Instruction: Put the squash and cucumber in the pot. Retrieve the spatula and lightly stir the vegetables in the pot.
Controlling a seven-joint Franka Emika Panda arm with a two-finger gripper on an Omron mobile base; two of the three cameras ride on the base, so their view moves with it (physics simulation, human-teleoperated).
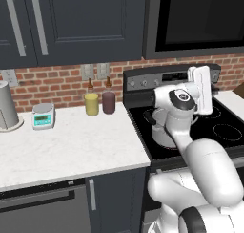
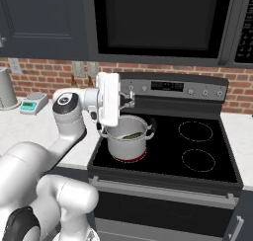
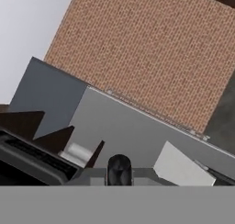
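The pot (image 2: pixel 127 142) sits on the stove's (image 2: pixel 197 158) front left burner, cucumber (image 2: pixel 131 135) inside. Above its rear, the fingers (image 2: pixel 129 99) are clenched on the spatula (image 3: pixel 180 168).

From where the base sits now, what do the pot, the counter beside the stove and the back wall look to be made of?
The pot looks like polished steel: silver, shiny walls, with dark loop handles that could be plastic. The counter looks like pale stone, perhaps marble, smooth with faint grey mottling. The back wall looks like red brick with light mortar lines, matte.
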